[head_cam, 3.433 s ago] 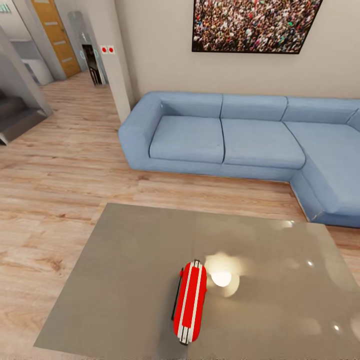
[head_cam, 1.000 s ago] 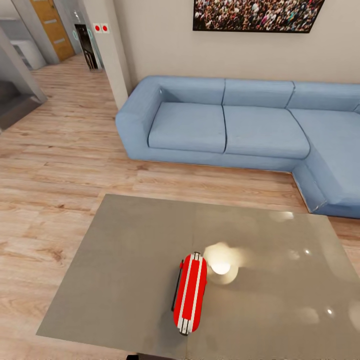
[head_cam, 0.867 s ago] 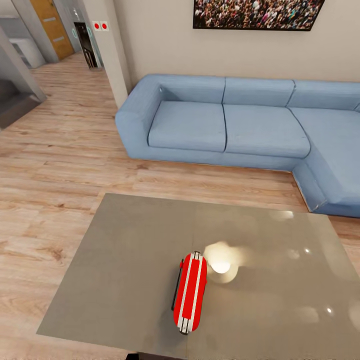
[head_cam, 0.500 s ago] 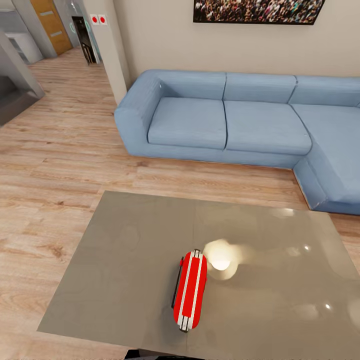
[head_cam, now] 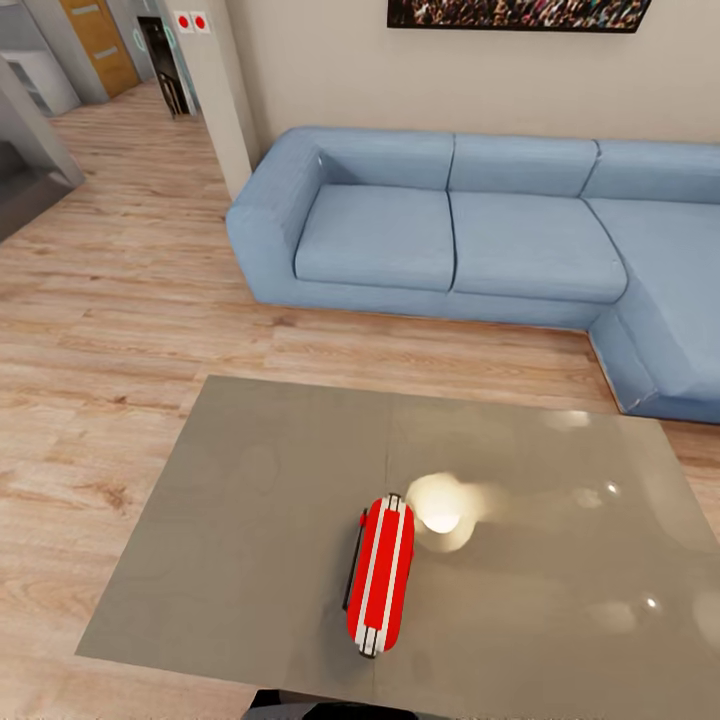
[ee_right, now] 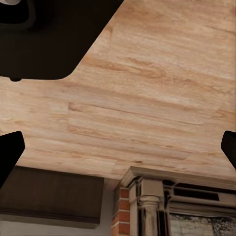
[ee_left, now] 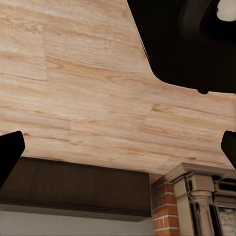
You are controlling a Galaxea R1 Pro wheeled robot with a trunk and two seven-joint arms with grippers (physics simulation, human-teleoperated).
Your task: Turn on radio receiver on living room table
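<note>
Across the living room (head_cam: 150,300), seen from the head camera, light wood floor (head_cam: 100,330) runs from a hallway at the far left up to a beige wall (head_cam: 320,70). Against that wall stands a blue L-shaped sofa (head_cam: 450,235), its long side along the wall and its short side turning toward the camera at the right. Above the sofa hangs the lower edge of a framed crowd picture (head_cam: 515,14). At the far left are an orange-brown door (head_cam: 100,45) and a pillar bearing two small red-dotted plates (head_cam: 191,21).

Nearer the camera, the worktop (head_cam: 250,520) is a large low rectangle with a glossy grey-beige top, set apart from the sofa by a strip of floor. A round bright reflection (head_cam: 442,512) sits on its surface near the middle, with smaller glints toward the right.

On the worktop, just beside that bright spot and toward the near edge, the radio receiver (head_cam: 381,573) stands on edge. Its narrow red side with two white stripes faces up, its long axis points away from the camera, and a thin dark handle runs along its left side. Its dial cannot be seen from here.

From the left wrist camera, the left hand (ee_left: 118,152) has its two dark fingertips far apart at the frame's edges, holding nothing, above wood floor. From the right wrist camera, the right hand (ee_right: 118,150) is likewise spread wide and empty, over the same floor, with a brick column (ee_right: 123,211) beyond.
</note>
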